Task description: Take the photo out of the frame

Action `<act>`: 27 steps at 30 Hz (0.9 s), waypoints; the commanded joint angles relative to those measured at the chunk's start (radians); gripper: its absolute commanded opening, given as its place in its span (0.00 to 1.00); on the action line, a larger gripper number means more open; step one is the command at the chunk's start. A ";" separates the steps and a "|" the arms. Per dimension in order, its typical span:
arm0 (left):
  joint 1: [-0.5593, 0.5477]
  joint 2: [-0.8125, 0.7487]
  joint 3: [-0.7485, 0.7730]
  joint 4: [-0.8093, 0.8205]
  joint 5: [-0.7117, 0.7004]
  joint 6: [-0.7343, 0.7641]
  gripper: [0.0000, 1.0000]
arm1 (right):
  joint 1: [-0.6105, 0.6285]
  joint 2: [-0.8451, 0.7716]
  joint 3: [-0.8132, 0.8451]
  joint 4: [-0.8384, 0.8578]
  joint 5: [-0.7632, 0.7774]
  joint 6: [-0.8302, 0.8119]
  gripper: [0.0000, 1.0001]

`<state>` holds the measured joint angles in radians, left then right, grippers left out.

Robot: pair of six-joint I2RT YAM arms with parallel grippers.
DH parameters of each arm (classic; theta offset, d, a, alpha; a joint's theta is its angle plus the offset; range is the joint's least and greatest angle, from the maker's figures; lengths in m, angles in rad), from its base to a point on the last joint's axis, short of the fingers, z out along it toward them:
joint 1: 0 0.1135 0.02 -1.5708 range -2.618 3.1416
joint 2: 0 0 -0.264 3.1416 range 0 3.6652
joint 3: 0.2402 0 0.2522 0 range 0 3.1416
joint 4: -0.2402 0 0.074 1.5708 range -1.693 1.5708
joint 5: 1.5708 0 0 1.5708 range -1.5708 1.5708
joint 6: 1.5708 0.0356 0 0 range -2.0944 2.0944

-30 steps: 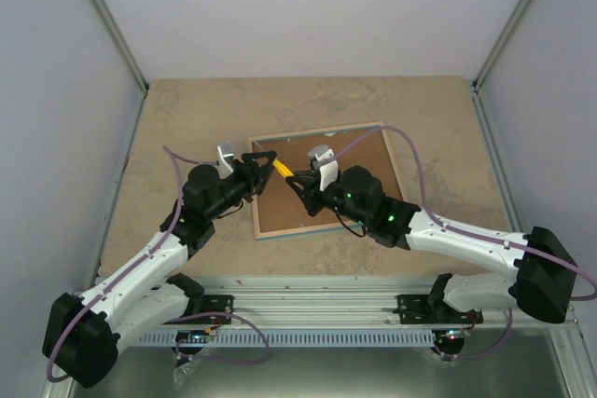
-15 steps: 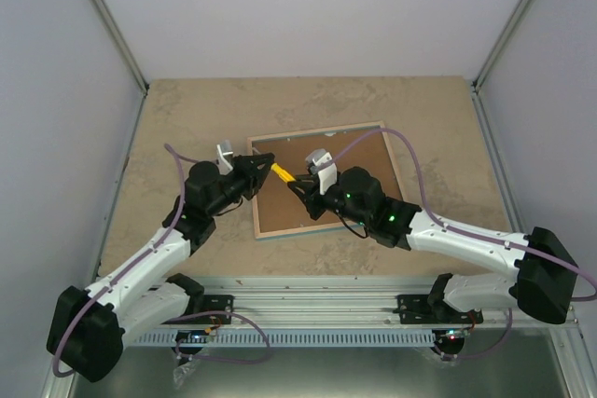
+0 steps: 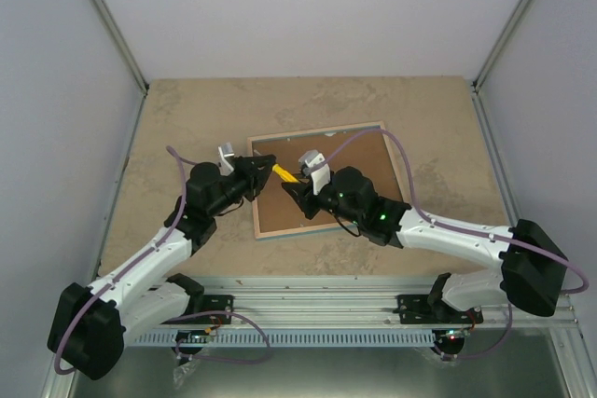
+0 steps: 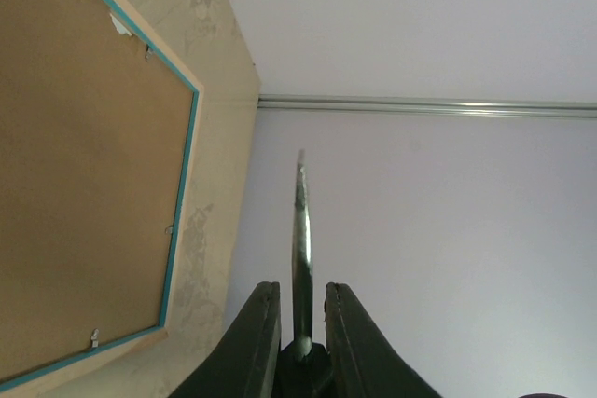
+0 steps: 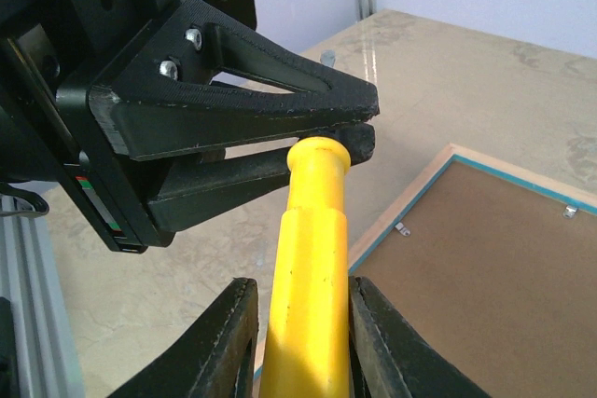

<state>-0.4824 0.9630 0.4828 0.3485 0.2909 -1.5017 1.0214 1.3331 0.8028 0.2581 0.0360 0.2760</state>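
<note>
The frame [image 3: 366,161] lies face down on the table, its brown back board up, edged in turquoise and pale wood; it also shows in the wrist views [image 4: 84,184] [image 5: 504,258]. The photo is hidden. Over the frame's left corner, a yellow-handled tool [image 3: 283,172] spans the two grippers. My left gripper [image 3: 269,165] is shut on its end, and the metal blade [image 4: 302,230] sticks out between the fingers [image 4: 299,286]. My right gripper [image 3: 297,184] stands around the yellow handle [image 5: 312,249], jaws slightly apart [image 5: 300,288], with a small gap on one side.
Small metal tabs [image 5: 403,228] hold the back board along the frame's edges. Grey walls enclose the beige table [image 3: 187,128] on three sides. A metal rail [image 3: 317,291] with the arm bases runs along the near edge.
My left gripper has closed on the tool's end. My right gripper's jaws have eased apart round the yellow handle, and the right arm has shifted a little to the left.
</note>
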 commanded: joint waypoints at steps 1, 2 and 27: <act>-0.002 -0.007 -0.014 0.047 0.013 -0.037 0.00 | -0.012 0.025 0.026 0.067 -0.012 -0.044 0.28; -0.001 -0.008 -0.013 0.044 0.012 -0.039 0.00 | -0.013 0.026 0.028 0.072 -0.015 -0.046 0.28; -0.001 0.035 -0.010 0.037 0.039 -0.091 0.00 | -0.057 0.023 0.009 0.097 -0.083 -0.070 0.26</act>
<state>-0.4824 0.9932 0.4736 0.3588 0.3054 -1.5703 0.9733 1.3575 0.8082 0.3199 -0.0086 0.2207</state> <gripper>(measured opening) 0.127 0.208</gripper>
